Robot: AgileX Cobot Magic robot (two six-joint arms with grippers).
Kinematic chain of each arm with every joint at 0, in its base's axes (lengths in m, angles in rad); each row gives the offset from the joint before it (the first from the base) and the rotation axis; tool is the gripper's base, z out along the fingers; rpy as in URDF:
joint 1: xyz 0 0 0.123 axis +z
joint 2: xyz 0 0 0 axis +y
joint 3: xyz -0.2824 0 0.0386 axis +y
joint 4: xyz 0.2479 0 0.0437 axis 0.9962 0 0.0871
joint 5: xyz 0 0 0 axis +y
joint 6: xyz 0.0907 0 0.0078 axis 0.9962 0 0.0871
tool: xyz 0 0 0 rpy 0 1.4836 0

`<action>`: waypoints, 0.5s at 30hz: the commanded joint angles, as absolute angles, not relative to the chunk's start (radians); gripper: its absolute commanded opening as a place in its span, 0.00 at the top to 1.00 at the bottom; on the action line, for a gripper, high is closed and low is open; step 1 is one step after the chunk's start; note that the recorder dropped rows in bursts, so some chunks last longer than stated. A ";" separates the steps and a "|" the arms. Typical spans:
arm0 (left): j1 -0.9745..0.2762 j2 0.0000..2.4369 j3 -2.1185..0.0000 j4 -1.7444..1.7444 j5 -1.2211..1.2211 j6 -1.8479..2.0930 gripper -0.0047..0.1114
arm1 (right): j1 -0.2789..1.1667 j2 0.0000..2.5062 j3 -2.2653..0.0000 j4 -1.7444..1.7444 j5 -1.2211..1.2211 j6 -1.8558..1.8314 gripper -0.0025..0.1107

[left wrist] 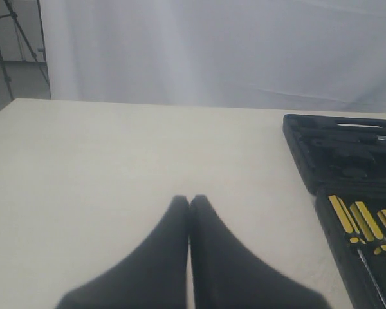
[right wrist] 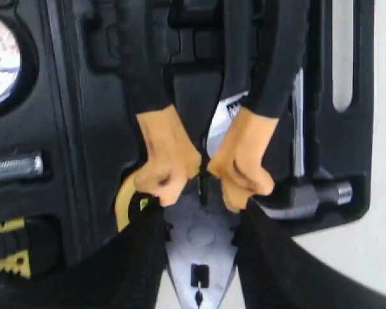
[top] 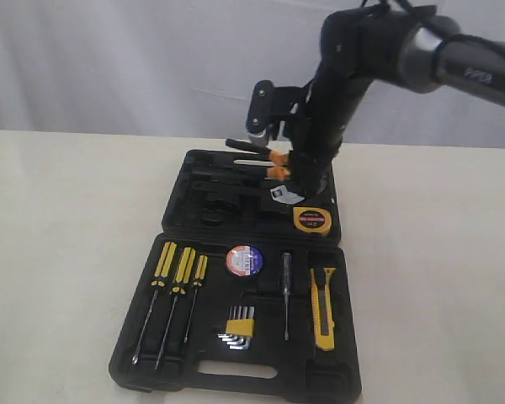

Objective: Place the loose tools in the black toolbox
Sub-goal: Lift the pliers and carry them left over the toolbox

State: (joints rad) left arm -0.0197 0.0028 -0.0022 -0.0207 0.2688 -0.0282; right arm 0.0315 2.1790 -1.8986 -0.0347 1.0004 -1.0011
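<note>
Orange-black pliers [right wrist: 199, 241] gripped by right pincer [right wrist: 199, 209] over toolbox [top: 151, 370]; left pincer [left wrist: 190, 209] closed, visible only in its wrist view.

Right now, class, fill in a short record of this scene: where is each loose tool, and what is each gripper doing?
toolbox: open on the table
pliers: held by right gripper above the far half
tape measure: in the far half
tape roll: in the near half
utility knife: in the near half, right side
left gripper: shut, empty, over bare table
</note>
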 commanded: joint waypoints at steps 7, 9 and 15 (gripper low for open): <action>-0.022 0.000 0.000 -0.021 0.268 -0.030 0.96 | 0.138 2.341 -2.007 -0.222 0.917 -0.966 0.98; -0.022 0.000 0.000 -0.021 0.268 -0.030 0.96 | 0.143 2.358 -2.026 -0.220 0.917 -0.968 0.98; -0.022 0.000 0.000 -0.021 0.268 -0.030 0.96 | 0.145 2.389 -2.063 -0.150 0.921 -1.044 0.98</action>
